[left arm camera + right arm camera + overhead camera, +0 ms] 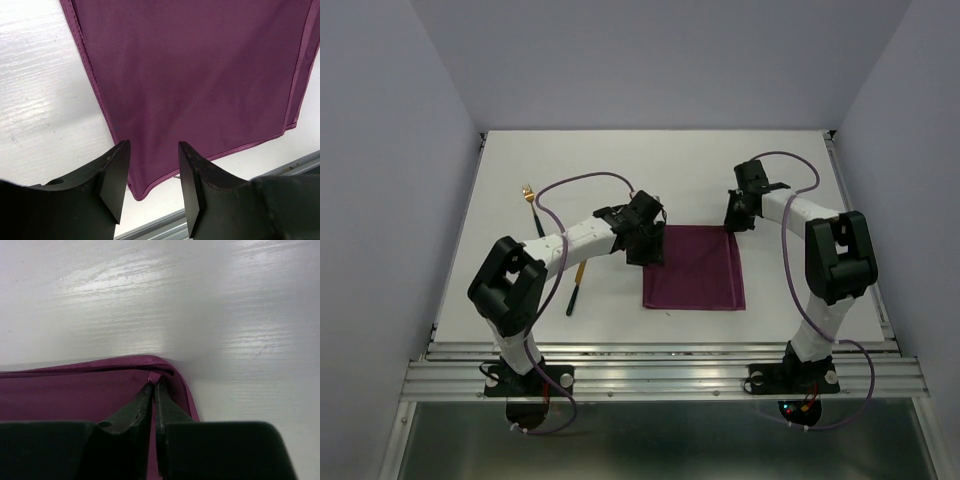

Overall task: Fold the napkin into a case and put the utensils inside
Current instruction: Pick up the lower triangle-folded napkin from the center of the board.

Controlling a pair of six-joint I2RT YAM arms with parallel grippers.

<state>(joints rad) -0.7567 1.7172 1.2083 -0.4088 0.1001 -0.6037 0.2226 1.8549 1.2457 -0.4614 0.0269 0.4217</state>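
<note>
White worktop (pixel 800 180). Far left: slim fork (pixel 529 192), gold head, black handle. Nearer: knife (pixel 575 288), gold blade, black handle, partly under left arm. Left fingers (pixel 645 245) half open, poised over left edge of plum-purple cloth napkin (pixel 695 268). Napkin lies flat mid-worktop as rectangle. Right fingers (pixel 148 399) pressed together, pinching napkin's far right corner (layered hem visible there).
</note>
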